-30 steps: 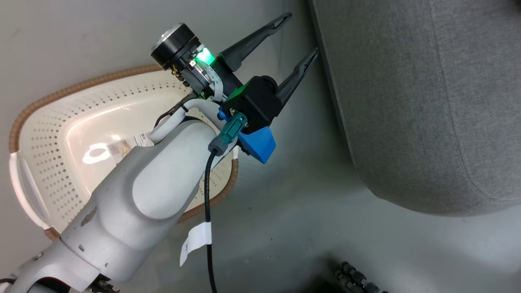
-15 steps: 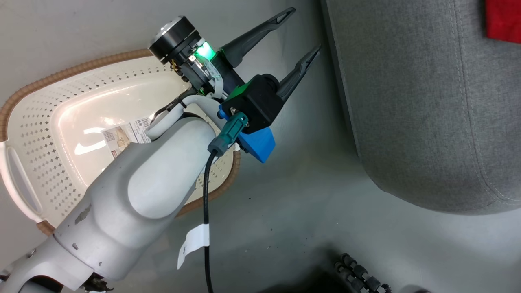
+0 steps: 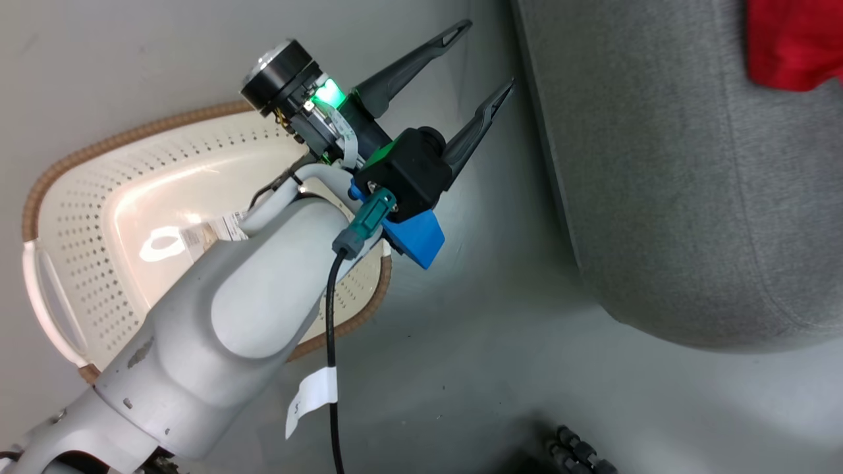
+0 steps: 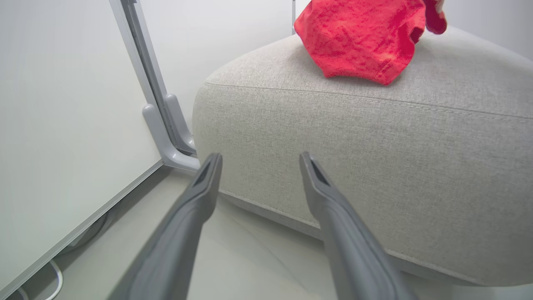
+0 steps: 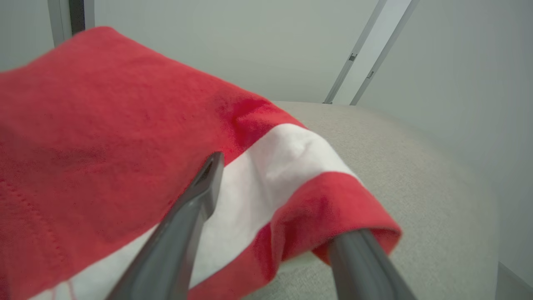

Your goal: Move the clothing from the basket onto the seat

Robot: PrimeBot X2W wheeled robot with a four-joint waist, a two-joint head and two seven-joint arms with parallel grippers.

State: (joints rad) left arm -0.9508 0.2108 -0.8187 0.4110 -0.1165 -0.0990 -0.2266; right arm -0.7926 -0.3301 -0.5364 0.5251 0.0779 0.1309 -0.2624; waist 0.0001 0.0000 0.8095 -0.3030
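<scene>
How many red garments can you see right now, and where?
1 that I can tell apart: red clothing lying on the seat, draped against the right gripper. It could be two bunched together. The basket looks empty, though the left arm covers part.

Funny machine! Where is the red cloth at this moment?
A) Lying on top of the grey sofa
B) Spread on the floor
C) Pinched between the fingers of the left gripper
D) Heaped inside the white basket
A: the red clothing lies on top of the grey sofa, the left gripper is open with nothing between its fingers, and the part of the basket that shows holds no fabric.
</scene>
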